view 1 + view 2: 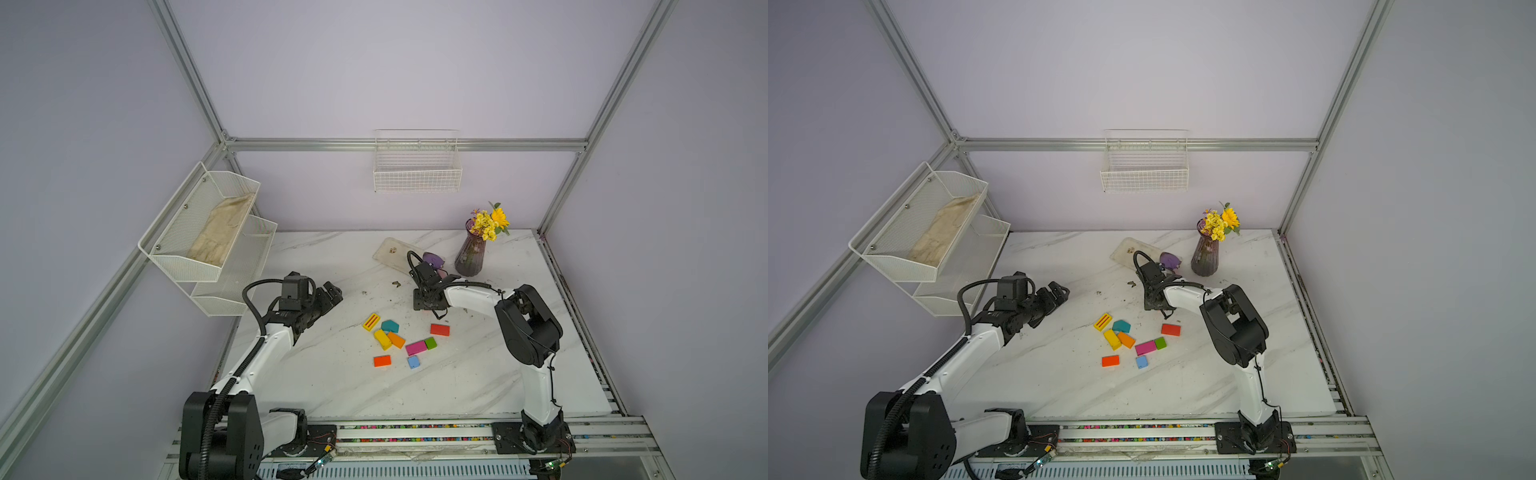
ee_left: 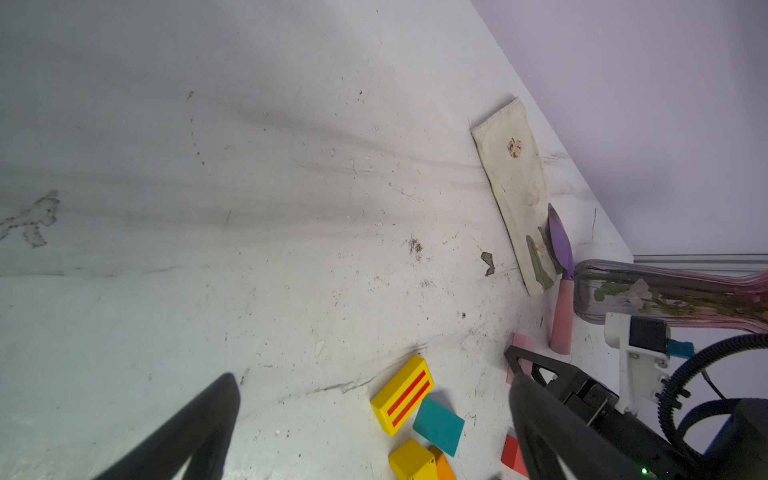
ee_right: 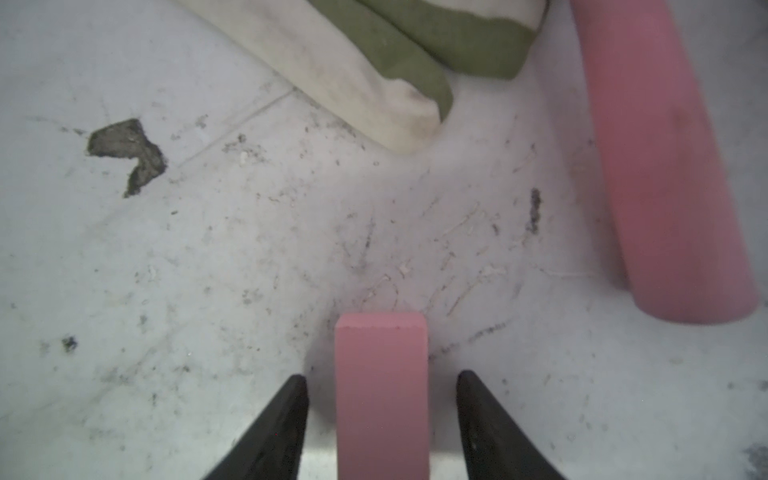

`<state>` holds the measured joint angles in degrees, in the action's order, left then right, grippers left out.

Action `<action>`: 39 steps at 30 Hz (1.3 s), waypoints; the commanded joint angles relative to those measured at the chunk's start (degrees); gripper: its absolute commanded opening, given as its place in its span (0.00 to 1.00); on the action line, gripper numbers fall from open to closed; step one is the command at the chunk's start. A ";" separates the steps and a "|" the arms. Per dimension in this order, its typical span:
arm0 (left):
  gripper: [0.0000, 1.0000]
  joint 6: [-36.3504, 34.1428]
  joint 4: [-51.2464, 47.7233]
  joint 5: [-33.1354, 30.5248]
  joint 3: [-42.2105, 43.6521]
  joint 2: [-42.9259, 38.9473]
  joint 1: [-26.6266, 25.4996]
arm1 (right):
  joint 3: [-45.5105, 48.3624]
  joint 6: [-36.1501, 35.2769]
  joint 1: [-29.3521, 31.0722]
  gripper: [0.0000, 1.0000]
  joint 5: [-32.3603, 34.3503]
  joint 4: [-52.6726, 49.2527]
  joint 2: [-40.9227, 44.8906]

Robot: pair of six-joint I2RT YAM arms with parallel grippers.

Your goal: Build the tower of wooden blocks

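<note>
**A:** What carries everything?

**B:** The marble counter (image 1: pixel 478 386). The left gripper (image 1: pixel 332 293) hovers over its left side. Its fingers are wide apart and nothing is between them.

**A:** And the other arm?

**B:** The right gripper (image 3: pixel 382 376) is low, behind the middle of the counter, toward the far edge. Its fingers are spread too. The pink block (image 3: pixel 381 395) sits on the counter between them with a gap on each side, so they do not touch it.

**A:** What is around it?

**B:** The purple vase (image 1: pixel 470 257) stands near the far right corner. The stained cloth (image 1: pixel 390 253) lies by the far edge. The trowel (image 1: pixel 434 261) lies between them, and its pink handle (image 3: pixel 665 166) is near the pink block.

**A:** Where are the other wood blocks?

**B:** They lie on the middle of the counter, well apart from the pink one:
- The striped yellow block (image 1: pixel 371 322) and the teal house block (image 1: pixel 390 326) are on the far side of the group.
- The yellow block (image 1: pixel 382 339) touches the orange block (image 1: pixel 396 340).
- The magenta block (image 1: pixel 416 347) is just beside the green block (image 1: pixel 430 343).
- The red block (image 1: pixel 439 330) is alone on the right.
- The orange-red block (image 1: pixel 382 360) and the small blue block (image 1: pixel 413 362) are nearest to the front edge.
</note>
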<state>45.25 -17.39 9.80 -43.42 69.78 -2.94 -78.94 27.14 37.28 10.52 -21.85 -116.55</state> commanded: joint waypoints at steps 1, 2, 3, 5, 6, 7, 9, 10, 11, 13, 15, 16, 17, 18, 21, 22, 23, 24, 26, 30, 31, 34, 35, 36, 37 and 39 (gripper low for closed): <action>1.00 -0.87 1.66 0.71 -5.28 -1.03 -0.49 | 2.19 -0.31 -0.19 0.68 0.29 0.09 4.54; 1.00 -0.95 1.75 0.64 -5.23 -1.16 -0.54 | 2.69 -0.54 -0.13 0.69 0.33 0.59 5.53; 1.00 -0.96 1.79 0.57 -5.23 -1.29 -0.58 | 3.31 -0.83 -0.04 0.70 0.29 1.26 6.61; 1.00 -0.96 2.05 0.48 -4.99 -1.77 -0.75 | 4.60 -1.53 0.28 0.72 0.69 2.42 8.92; 1.00 -1.03 2.18 0.32 -4.84 -2.07 -0.88 | 5.26 -1.88 0.63 0.74 1.18 3.10 10.13; 1.00 -1.04 2.25 0.00 -4.75 -2.46 -1.01 | 5.87 -2.27 1.14 0.75 1.86 3.71 11.37; 1.00 -1.13 2.18 -0.67 -4.50 -3.31 -1.36 | 6.80 -3.08 2.52 0.77 3.65 4.67 13.34; 1.00 -1.22 2.31 -1.11 -4.40 -3.83 -1.55 | 7.18 -3.49 3.38 0.77 4.81 5.15 14.26; 1.00 -1.31 2.20 -1.68 -4.39 -4.21 -1.94 | 7.52 -3.94 3.98 0.77 5.43 5.65 14.99; 1.00 -1.63 2.24 -3.07 -4.22 -5.18 -2.87 | 8.16 -4.99 5.69 0.76 6.93 6.75 16.44; 1.00 -2.07 2.25 -4.35 -4.23 -5.98 -3.99 | 7.61 -6.06 7.49 0.74 8.96 6.16 17.33; 1.00 -2.76 2.22 -5.20 -4.14 -6.34 -4.62 | 6.93 -6.59 8.48 0.73 10.60 5.35 17.77; 1.00 -3.56 2.26 -6.21 -3.98 -6.70 -5.12 | 6.21 -6.77 9.11 0.72 11.76 4.21 18.06; 1.00 -4.40 2.17 -8.03 -3.62 -7.19 -5.55 | 5.34 -6.76 9.59 0.71 11.99 2.68 18.49; 1.00 -4.51 3.39 -10.61 -2.07 -7.90 -5.78 | 4.06 -5.30 10.32 0.67 7.90 -1.28 20.25; 1.00 -4.55 3.82 -10.08 -2.12 -7.74 -5.76 | 4.37 -4.70 10.72 0.66 7.15 -2.66 21.41; 1.00 -4.54 4.00 -9.57 -2.20 -7.51 -5.85 | 4.76 -4.26 11.02 0.66 6.31 -3.82 22.52; 1.00 -4.49 4.26 -8.98 -2.31 -7.15 -5.89 | 5.40 -4.19 11.42 0.65 5.18 -5.17 23.71; 1.00 -4.40 4.53 -8.50 -2.24 -6.63 -5.84 | 7.50 -4.37 12.43 0.63 5.11 -7.71 27.09; 1.00 -4.43 6.22 -7.24 -1.88 -6.07 -5.77 | 17.09 -6.23 13.66 0.60 7.67 -6.15 35.20; 1.00 -4.47 6.45 -6.81 -1.88 -6.07 -5.77 | 19.31 -6.69 13.67 0.60 8.28 -5.03 36.85; 1.00 -4.69 6.24 -6.35 -1.96 -6.70 -5.79 | 23.85 -6.55 13.67 0.59 6.35 -2.16 41.02; 1.00 -4.75 6.15 -6.57 -1.87 -7.19 -5.77 | 24.90 -6.67 13.76 0.59 5.67 -0.98 41.59; 1.00 -4.82 6.14 -6.89 -1.67 -7.71 -5.76 | 25.73 -6.67 13.76 0.59 5.88 -0.37 41.73; 1.00 -4.79 6.19 -7.14 -1.43 -8.17 -5.80 | 26.33 -6.55 13.76 0.59 6.14 0.14 41.61; 1.00 -4.70 6.31 -7.41 -1.18 -9.02 -5.85 | 27.77 -6.52 13.78 0.60 5.47 1.49 40.50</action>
<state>42.17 -13.76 2.50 -43.42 62.92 -8.64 -52.73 21.08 51.00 16.53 -23.31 -75.66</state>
